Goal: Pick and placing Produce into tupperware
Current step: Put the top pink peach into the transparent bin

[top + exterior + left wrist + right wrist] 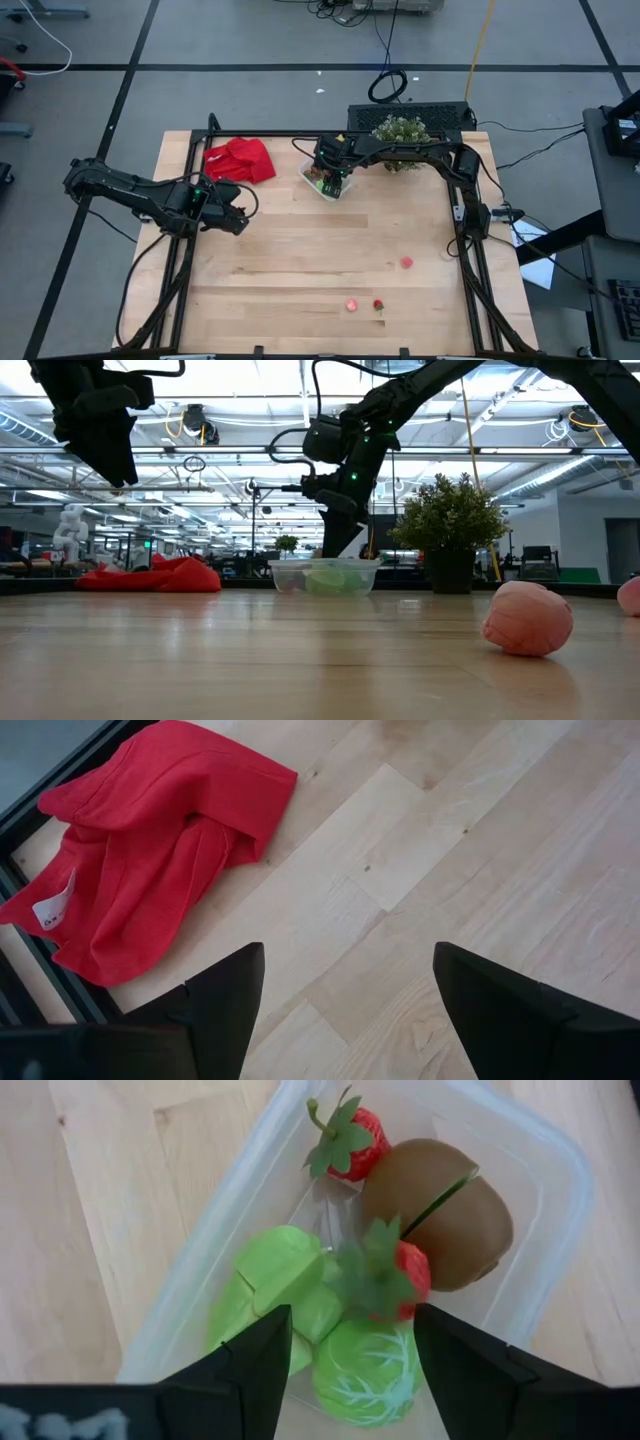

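Tupperware [560, 1210] under right end effector [350, 1340], fingers spread above strawberry [400, 1275]; withdrawing could snag rim, tip container. Left end effector [340, 1010] spread, idle.

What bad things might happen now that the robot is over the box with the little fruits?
The right gripper hangs open just above the tupperware; a strawberry sits between its fingers and might catch and get lifted out again. The arm might also nudge the light container as it leaves. Three pieces of produce lie far off near the table's front, a long reach.
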